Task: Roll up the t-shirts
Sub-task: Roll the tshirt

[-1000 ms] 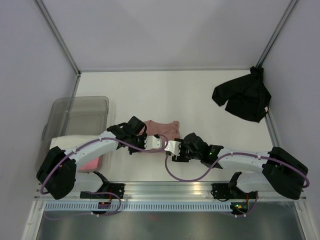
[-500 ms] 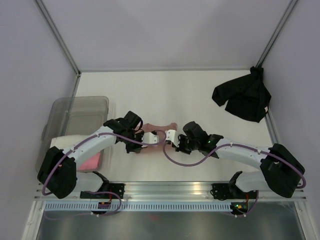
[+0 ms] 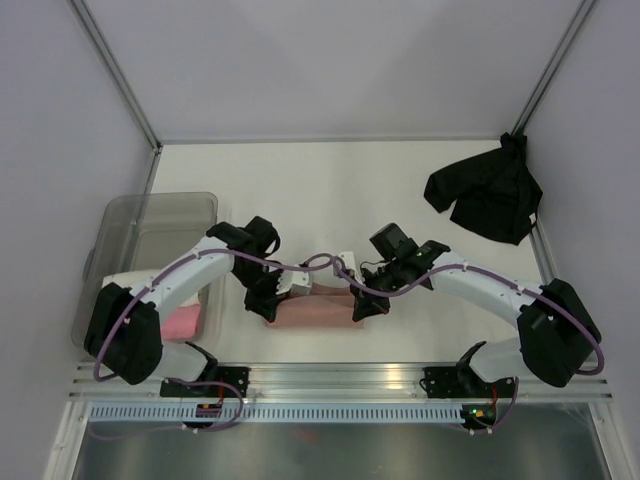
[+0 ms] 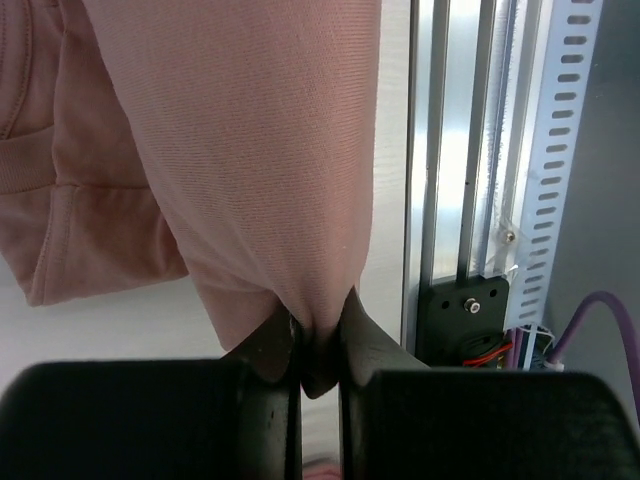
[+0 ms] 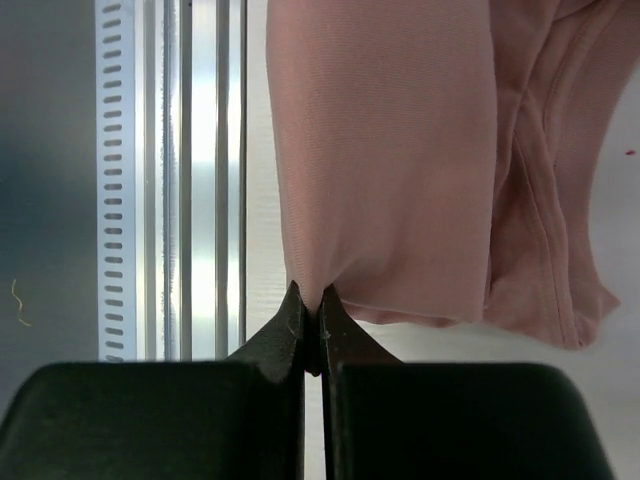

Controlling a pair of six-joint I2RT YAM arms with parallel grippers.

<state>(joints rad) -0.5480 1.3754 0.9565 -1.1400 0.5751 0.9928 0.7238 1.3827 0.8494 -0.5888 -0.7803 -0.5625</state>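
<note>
From the top view we've got the dusty salmon-pink cloth t-shirt (image 3: 315, 311) lying as a narrow band at lower centre of the frame, close to the metal rail (image 3: 340, 378) along the bottom. The left gripper (image 3: 272, 306) sits at its left end and the right gripper (image 3: 362, 306) at its right end, both pointing down onto it. From up here we can't tell whether the jaws are actually pinching anything.

Only this view shows the rest of the table. A crumpled black cloth t-shirt (image 3: 487, 200) lies at the upper right by the wall, well apart from the arms. A translucent grey plastic bin (image 3: 150, 225) sits at the left, with a bright-pink rolled shirt (image 3: 185, 322) showing through its lower end.

The left wrist view settles the grip on that side. The left gripper (image 4: 320, 345) is clenched at lower centre, with a fold of the salmon t-shirt (image 4: 260, 150) caught between its tips. The cloth fans out from there to the top of the frame, with a hemmed sleeve at the left. The slotted rail (image 4: 500, 150) runs down the right side.

The right wrist view is pretty much the mirror of that. The right gripper (image 5: 312, 312) is squeezed tight on the cloth's edge, and the t-shirt (image 5: 400, 150) fills the upper right, seams showing at far right. The rail (image 5: 170, 170) is on the left.
</note>
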